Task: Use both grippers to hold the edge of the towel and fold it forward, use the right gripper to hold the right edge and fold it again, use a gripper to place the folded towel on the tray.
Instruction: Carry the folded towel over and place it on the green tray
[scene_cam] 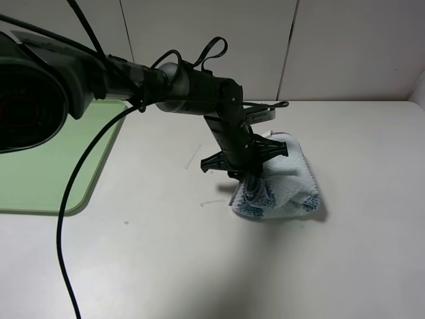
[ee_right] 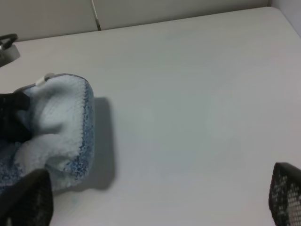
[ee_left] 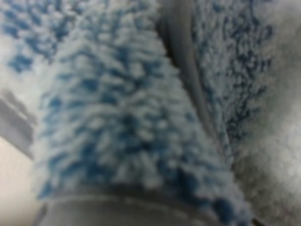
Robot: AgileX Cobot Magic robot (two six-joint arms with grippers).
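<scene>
A: Where do we find the towel [scene_cam: 285, 183] right now?

B: We see it folded into a thick bundle on the white table [scene_cam: 199, 266], right of the middle and well apart from the tray [scene_cam: 40, 166], which lies flat at the table's left side with nothing of the towel on it.

A: And our left hand [scene_cam: 251, 186]?

B: It reaches across from the left on its black arm and comes down onto the towel's near left part. Our left wrist view is filled with blurred blue and white pile and a grey hem [ee_left: 186, 70] running through it, so the cloth sits right against the camera. The fingertips are buried in the folds; they have closed on the cloth.

A: The right hand [ee_right: 155, 207]?

B: We see it only in the right wrist view: two dark meshed fingers [ee_right: 287, 193] stand wide apart over bare table, holding nothing, with the towel off to one side of them.

A: Any writing we can read?

B: A pale strip on the left arm's wrist carries dark print, too small for us to make out. A small white tag [ee_right: 41, 81] shows at the towel's hem in the right wrist view, with nothing legible on it.
</scene>
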